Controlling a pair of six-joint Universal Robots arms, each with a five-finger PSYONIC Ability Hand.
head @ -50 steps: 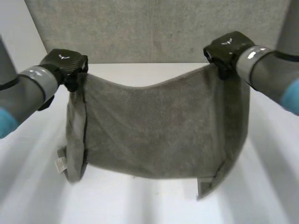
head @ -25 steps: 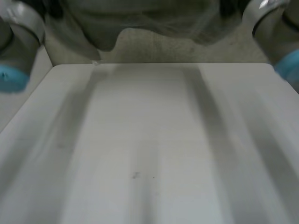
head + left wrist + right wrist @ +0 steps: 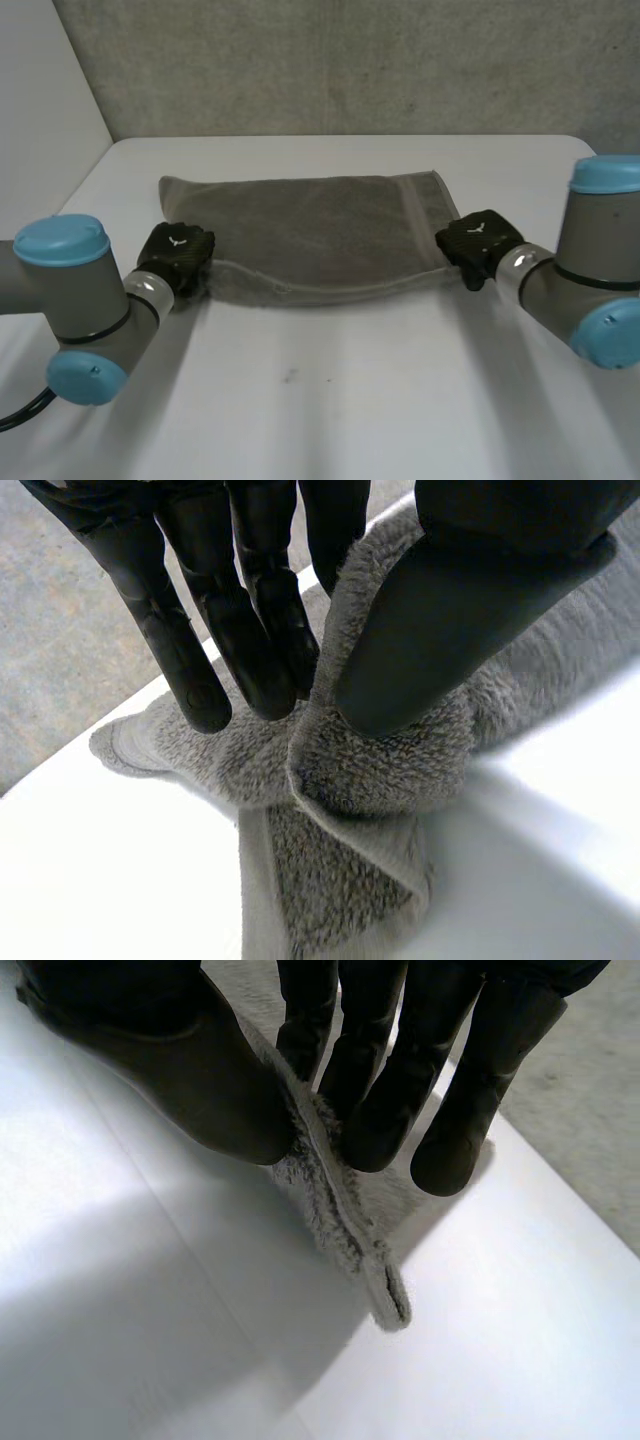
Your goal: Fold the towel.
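Both hands are moving at mid-depth just above the white table (image 3: 330, 400), with bare tabletop on the near side of them. The left hand (image 3: 176, 255) is at the 8 o'clock corner of the towel (image 3: 310, 235). In its wrist view, the thumb and fingers (image 3: 255, 610) pinch a bunched fold of grey pile. The right hand (image 3: 478, 242) is at the towel's 4 o'clock corner, its thumb and fingers (image 3: 385, 1080) squeezing the thin edge. The towel lies flat between them, two layers showing along its near edge, and runs back toward 12 o'clock, stopping short of the table's far edge. A grey speckled wall (image 3: 330, 60) lies beyond.
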